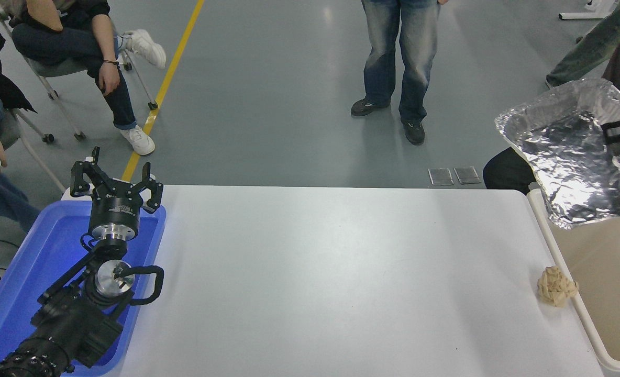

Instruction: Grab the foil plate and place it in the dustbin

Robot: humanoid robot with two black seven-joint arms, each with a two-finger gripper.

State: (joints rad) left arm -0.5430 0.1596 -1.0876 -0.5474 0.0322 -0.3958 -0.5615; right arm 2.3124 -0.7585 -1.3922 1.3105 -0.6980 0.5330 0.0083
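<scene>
A white table (331, 272) fills the lower middle of the frame. At its left edge, in the lower left of the frame, sits a blue plastic tray (22, 272). Near the table's right edge, toward the lower right, lies a small tan crumpled paper ball (556, 286). Beyond the table stretches a grey floor with a yellow line (166, 84) running diagonally in the upper left. A person in faded jeans (400, 57) stands at top centre. A seated person (74, 47) occupies the upper left corner on a wheeled chair. Two small grey floor plates (452, 175) lie just past the table's far edge.
</scene>
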